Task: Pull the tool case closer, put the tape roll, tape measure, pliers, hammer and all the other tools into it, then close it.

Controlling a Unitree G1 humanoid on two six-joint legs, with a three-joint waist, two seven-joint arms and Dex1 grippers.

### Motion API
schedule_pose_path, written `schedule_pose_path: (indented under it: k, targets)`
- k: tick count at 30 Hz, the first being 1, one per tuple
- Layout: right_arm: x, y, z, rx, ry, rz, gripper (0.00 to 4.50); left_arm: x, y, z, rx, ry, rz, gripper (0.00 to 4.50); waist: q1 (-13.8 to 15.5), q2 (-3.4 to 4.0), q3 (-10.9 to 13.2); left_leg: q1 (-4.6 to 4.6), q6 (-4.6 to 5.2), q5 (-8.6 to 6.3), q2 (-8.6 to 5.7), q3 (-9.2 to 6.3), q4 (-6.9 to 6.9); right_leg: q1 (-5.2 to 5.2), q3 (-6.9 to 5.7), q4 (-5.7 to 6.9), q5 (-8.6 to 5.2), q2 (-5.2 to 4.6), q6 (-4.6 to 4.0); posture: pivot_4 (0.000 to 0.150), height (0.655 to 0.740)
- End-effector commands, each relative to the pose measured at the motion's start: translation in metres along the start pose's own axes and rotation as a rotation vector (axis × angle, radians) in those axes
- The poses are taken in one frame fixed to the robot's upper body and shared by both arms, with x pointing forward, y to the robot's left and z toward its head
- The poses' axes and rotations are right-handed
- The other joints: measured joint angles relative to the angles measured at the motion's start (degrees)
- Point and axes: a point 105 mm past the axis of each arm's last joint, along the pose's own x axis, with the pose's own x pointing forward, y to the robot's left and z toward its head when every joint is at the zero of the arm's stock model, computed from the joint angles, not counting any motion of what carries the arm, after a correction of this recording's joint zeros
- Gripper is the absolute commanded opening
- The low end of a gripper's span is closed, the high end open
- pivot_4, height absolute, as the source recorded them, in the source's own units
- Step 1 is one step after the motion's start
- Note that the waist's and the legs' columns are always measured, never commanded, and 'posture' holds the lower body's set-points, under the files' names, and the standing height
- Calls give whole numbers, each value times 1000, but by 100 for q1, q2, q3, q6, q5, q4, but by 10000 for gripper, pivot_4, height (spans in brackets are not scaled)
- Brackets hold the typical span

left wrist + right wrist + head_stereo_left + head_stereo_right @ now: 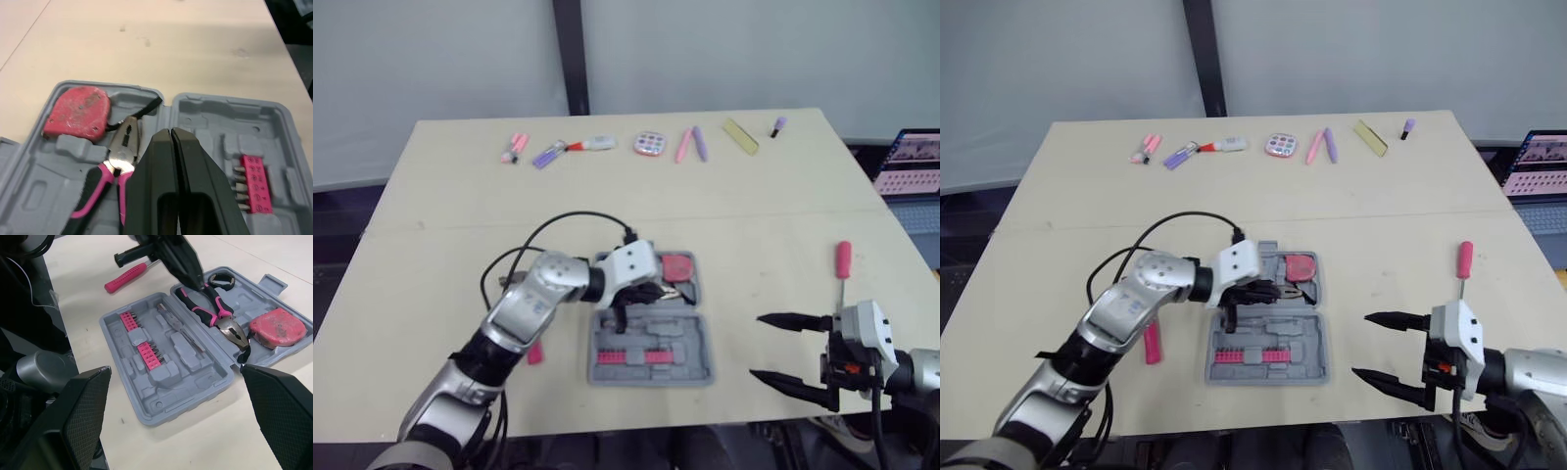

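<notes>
**A:** What does the tool case (693, 339) look like?

**B:** Grey moulded plastic, hinged, lying open near the desk's front edge, about midway along it. A rounded red tape measure (78, 111) and pliers (124, 147) with pink-and-black grips sit in its far half. Pink bit holders (257, 183) sit in the near half.

**A:** And around it?

**B:** The left pincer (170, 133) hovers above the pliers, fingers pressed together on nothing. The right pincer (755, 346) gapes wide, empty, by the front right corner. A pink-handled screwdriver (842, 262) lies near the right edge.
</notes>
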Motion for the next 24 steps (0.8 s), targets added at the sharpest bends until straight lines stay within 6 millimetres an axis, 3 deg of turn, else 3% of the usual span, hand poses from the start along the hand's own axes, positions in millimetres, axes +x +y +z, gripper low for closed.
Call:
schedule_pose_path:
  k: [1, 10, 24]
  targets:
    - [-3, -1, 9, -34, -28, -21, 45000, -7, -2, -5, 26, -44, -5, 887, 34, 0, 0, 0, 0, 0, 0, 0, 1, 1, 0, 0, 0, 0, 0, 1500, 7400]
    - [-5, -1, 10, -36, -27, -32, 45000, 3, -13, -30, 67, 5, -18, 887, 61, 0, 0, 1, 0, 0, 0, 0, 6, 3, 0, 2, 1, 0, 1, 1500, 7400]
    - [-6, -1, 10, -34, -24, -43, 45000, 7, -6, -53, 64, 96, 14, 887, 58, 0, 0, 2, 0, 0, 0, 1, 5, 3, 0, 4, 1, 0, 1, 1500, 7400]
